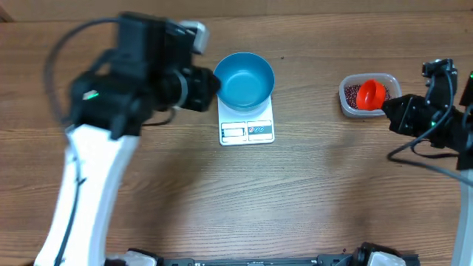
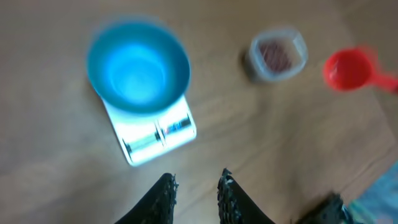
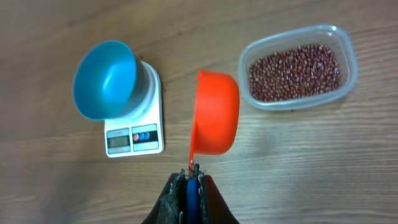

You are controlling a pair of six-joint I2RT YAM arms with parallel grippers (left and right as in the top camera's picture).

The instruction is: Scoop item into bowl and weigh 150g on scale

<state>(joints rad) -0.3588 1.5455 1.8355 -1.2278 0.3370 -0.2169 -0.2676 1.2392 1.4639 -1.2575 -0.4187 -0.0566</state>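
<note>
The beans [image 3: 295, 71] sit in the clear tub [image 3: 353, 62] far right. They look loose and rolly, so no pinching, scoop only. Right jaws clenched on the red scoop [image 3: 217, 115] handle, left jaws released and empty near the bowl [image 1: 245, 80] on the scale [image 1: 247, 131].

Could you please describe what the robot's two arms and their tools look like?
The left arm has a long white link topped by chunky black housings, a small green light and a looping black cable; the right arm shows the same black housings, green lights and cable. The left tool and right tool have dark fingers.
</note>
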